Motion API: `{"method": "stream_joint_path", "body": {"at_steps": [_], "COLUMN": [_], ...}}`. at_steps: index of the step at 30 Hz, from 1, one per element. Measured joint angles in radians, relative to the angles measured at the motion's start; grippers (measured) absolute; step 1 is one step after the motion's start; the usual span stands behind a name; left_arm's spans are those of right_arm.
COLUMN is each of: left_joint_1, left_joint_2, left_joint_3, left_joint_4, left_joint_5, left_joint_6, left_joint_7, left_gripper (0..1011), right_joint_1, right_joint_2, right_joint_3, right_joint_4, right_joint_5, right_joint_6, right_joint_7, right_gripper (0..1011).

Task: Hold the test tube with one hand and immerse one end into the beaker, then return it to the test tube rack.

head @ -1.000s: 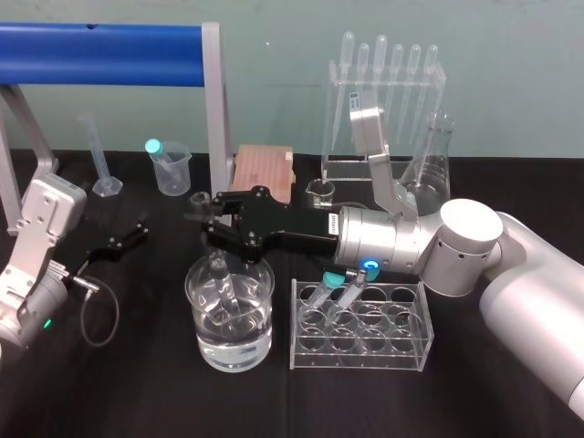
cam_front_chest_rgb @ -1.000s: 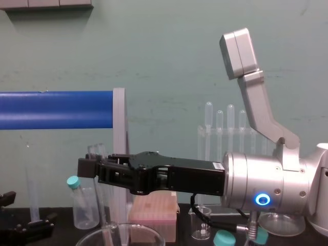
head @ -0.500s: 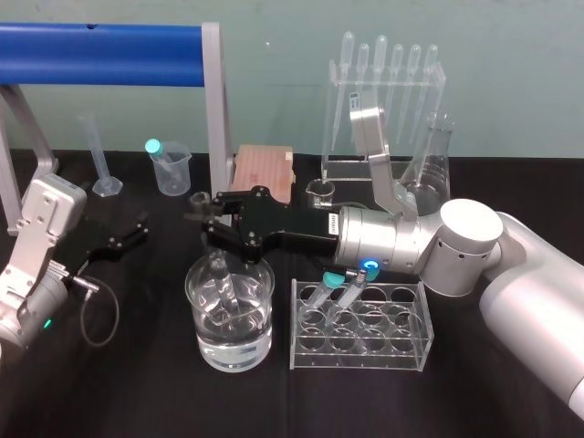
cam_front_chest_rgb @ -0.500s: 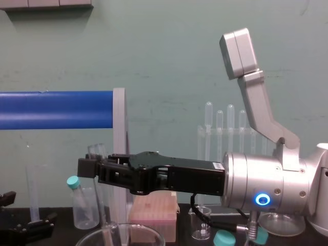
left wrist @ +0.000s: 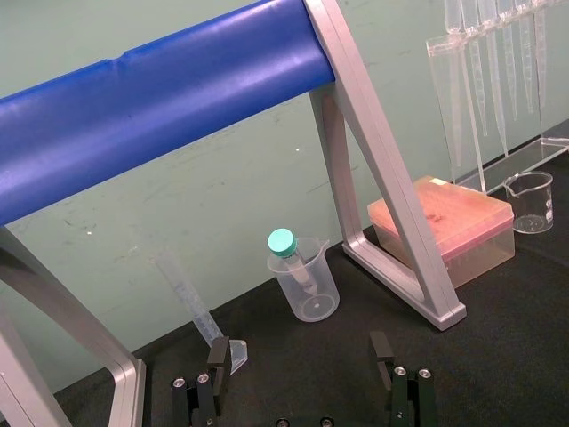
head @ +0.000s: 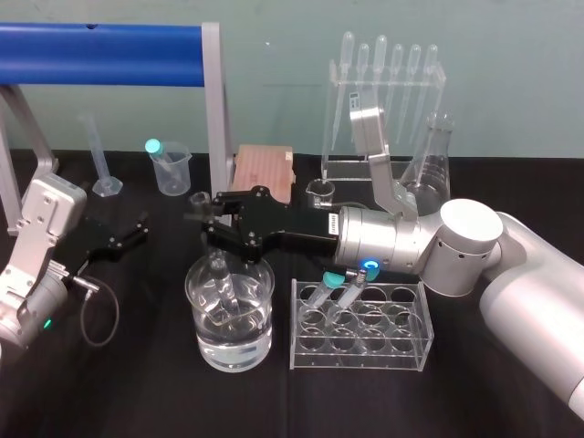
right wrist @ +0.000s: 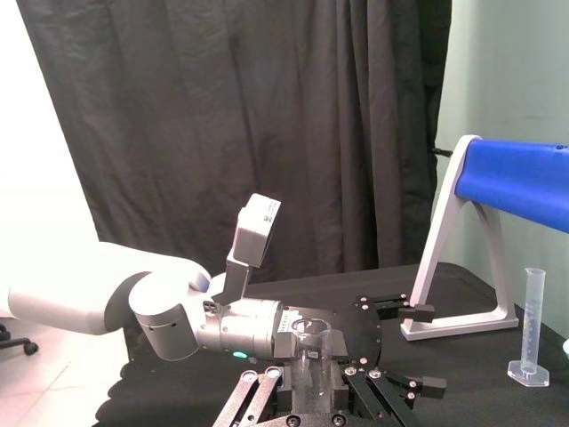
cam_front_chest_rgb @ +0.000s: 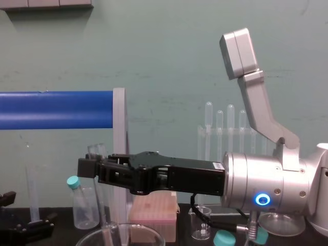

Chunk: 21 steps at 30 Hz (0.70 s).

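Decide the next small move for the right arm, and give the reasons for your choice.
Probably raise the right tool straight up until the test tube clears the rim of the beaker. The tool is shut on the tube's upper part, and the lower end sits inside the beaker, apparently in the water. The test tube rack stands just right of the beaker. The left tool lies parked far left.

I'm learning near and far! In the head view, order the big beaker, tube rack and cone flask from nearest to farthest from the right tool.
From the right tool:
1. Big beaker, right beneath it.
2. Tube rack, front right.
3. Cone flask, back right.
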Motion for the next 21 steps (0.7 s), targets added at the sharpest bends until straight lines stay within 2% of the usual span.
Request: {"method": "stream_joint_path", "body": {"at_steps": [21], "left_joint_1": [0.0], "left_joint_2": [0.0], "left_joint_3": [0.0], "left_joint_4": [0.0], "left_joint_5": [0.0], "left_joint_6": [0.0], "left_joint_7": [0.0], "left_gripper": [1000], "right_joint_1": [0.0], "right_joint_2": [0.0], "right_joint_3": [0.0], "right_joint_4": [0.0], "right_joint_5": [0.0], "right_joint_6": [0.0], "right_joint_7": [0.0], "right_gripper": [226]}}
